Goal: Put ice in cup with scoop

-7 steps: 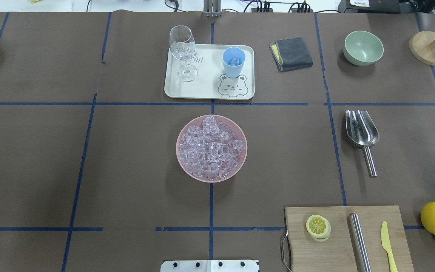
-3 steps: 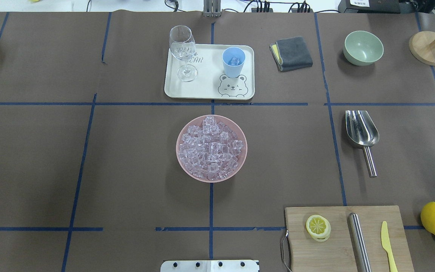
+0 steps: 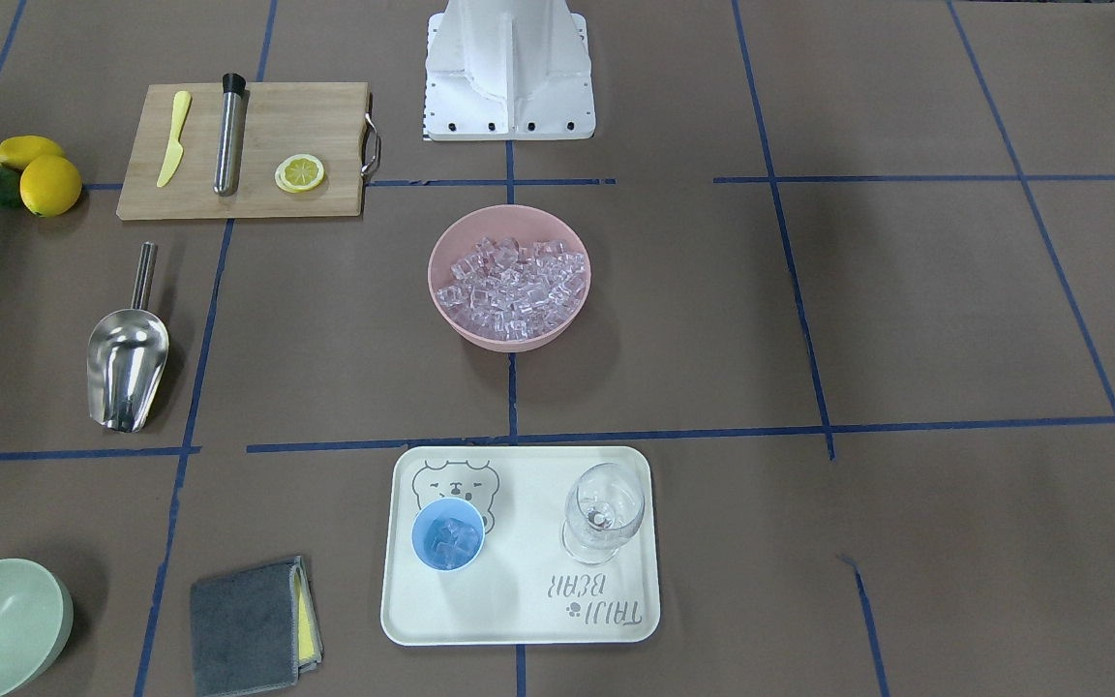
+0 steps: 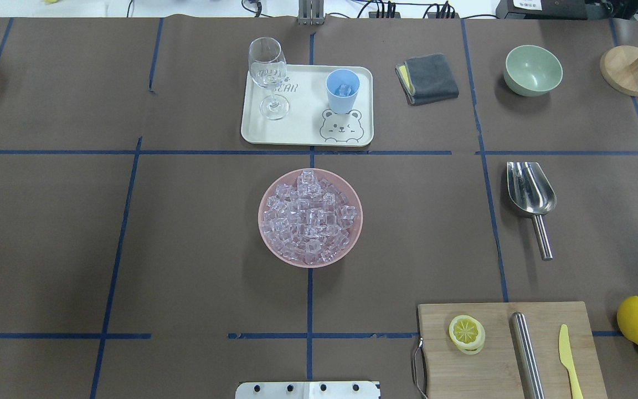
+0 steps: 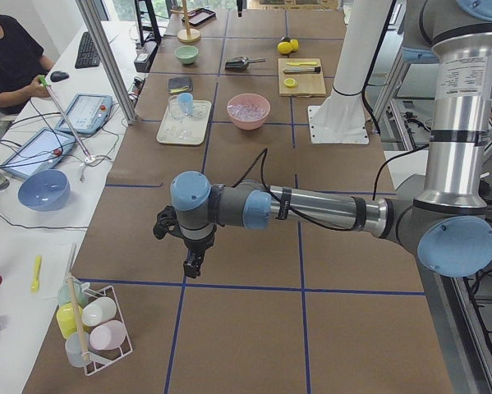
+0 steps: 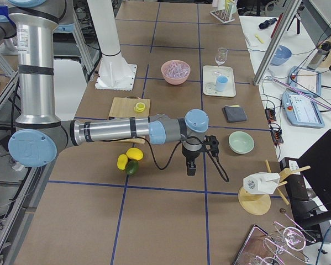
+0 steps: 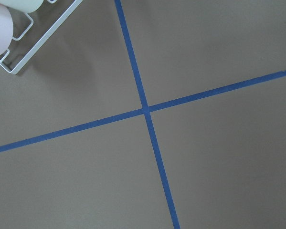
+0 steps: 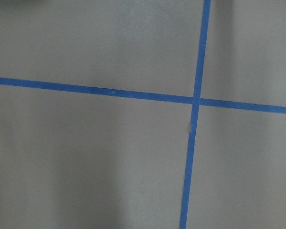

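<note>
Table (image 4: 47,221), seen from overhead. The left hand (image 5: 192,264) and right hand (image 6: 191,165) hang over its opposite ends; how far open either stands cannot be told. The tray (image 4: 302,133) sits at 12 o'clock of the pink bowl (image 4: 310,265), which is heaped with ice (image 4: 308,219). The scoop (image 4: 529,191) lies at 3 o'clock of the bowl, long axis 12–6, trough mouth toward 12, handle toward 6. The cup (image 4: 343,100) stands upright on the tray at 1 o'clock, with some ice inside.

The brown paper-covered table (image 4: 186,233), gridded with blue tape (image 4: 130,188), carries a pink bowl (image 4: 261,221) at its centre in the overhead view. From that bowl, a white tray (image 4: 302,124) lies at 12 o'clock, a grey cloth (image 4: 430,77) at 1, a green bowl (image 4: 532,83) at 2, the scoop (image 4: 529,191) at 3 and a wooden cutting board (image 4: 496,360) at 4.
</note>
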`<state>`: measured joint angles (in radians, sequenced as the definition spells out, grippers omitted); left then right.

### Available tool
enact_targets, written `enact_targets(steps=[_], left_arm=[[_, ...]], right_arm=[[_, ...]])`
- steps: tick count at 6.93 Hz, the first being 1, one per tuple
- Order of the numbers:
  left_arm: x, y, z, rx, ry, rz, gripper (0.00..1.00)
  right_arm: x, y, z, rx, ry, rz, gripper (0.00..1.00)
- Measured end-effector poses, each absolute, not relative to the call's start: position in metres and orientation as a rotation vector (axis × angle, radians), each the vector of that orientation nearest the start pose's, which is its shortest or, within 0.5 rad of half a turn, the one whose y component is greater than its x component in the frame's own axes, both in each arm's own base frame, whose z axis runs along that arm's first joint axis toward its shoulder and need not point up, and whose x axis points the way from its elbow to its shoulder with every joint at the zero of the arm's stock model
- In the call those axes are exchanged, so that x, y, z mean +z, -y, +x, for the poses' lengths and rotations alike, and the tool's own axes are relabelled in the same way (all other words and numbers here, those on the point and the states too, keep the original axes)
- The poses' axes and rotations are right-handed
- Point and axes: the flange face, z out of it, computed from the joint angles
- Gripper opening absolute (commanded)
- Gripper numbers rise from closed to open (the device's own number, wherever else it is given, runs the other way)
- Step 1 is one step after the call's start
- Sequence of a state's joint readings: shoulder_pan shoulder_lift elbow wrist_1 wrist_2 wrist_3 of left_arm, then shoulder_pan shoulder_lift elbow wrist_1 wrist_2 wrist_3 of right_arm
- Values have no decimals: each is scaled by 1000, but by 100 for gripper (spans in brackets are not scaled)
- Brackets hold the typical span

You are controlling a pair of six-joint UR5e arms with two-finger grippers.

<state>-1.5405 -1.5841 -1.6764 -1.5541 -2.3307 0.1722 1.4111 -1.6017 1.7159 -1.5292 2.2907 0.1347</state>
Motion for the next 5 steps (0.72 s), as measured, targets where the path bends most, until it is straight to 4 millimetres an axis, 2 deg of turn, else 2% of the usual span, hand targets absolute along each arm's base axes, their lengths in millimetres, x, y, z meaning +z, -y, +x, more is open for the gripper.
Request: enact_targets(steps=[5], left_arm=[[605,501,-50,225,-749,149,100]], right_arm=[[593,487,-11,-81,754,45,100]])
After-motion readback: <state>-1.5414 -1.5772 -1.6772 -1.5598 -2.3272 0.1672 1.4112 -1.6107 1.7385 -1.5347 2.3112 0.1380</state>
